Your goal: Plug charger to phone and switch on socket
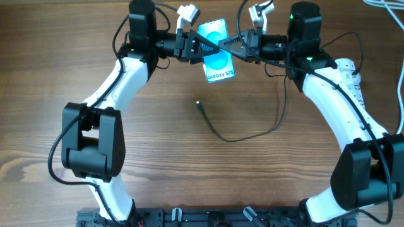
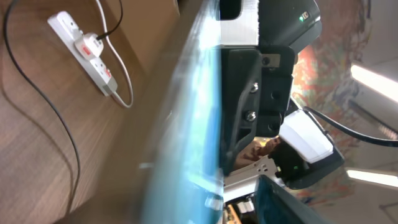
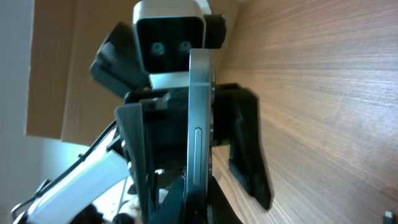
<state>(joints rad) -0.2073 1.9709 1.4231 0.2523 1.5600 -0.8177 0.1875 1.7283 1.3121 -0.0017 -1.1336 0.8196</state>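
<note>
the left gripper (image 1: 203, 45) is still closing on the phone (image 1: 219, 63) from one side. the right gripper (image 1: 233, 48) pinches the same phone from the other side. the two arms meet at the far end of the tabletop (image 1: 158, 157). the right gripper holds the phone up between them, flat, with its blue screen facing up. in the right wrist view the phone shows only its thin edge, with dark fingers pressed on both sides.

the phone's long side runs from far to near, a little slanted. the end with the words on it points back toward the robot. the plug hole is likely on that near end, but it cannot be seen.

out from there, the charger (image 1: 243, 135) lies loose on the tabletop. its small tip (image 1: 198, 103) rests well apart from the phone, on the near side, and nothing holds it. the cable runs off from the tip toward the right arm. the tip lies a bit closer to the left gripper than to the right one.

so one gripper will likely have to let go and reach back and down for the tip.

the socket (image 2: 84, 53) sits far off in the left wrist view, with a white plug (image 2: 87, 45) in it. whether its switch is on cannot be told.
</note>
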